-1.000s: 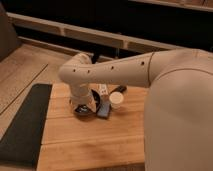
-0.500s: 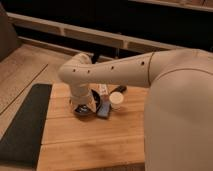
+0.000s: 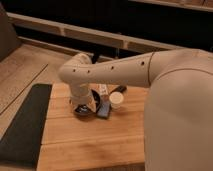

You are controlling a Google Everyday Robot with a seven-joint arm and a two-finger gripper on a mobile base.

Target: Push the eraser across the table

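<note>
The table (image 3: 90, 145) has a light bamboo-plank top and fills the lower middle of the camera view. A small dark bluish block, which looks like the eraser (image 3: 104, 110), lies flat on it near the middle. My gripper (image 3: 83, 108) is well above the table top, just left of this block in the view. My white arm (image 3: 115, 72) reaches in from the right and hides the table's right side. A pale round cup-like thing (image 3: 117, 99) stands just right of the block.
A dark grey mat (image 3: 25, 125) lies along the table's left edge. A small dark object (image 3: 120, 90) sits behind the pale cup. A pale upright item (image 3: 103, 91) stands behind the block. Bare planks stretch toward the table's near edge.
</note>
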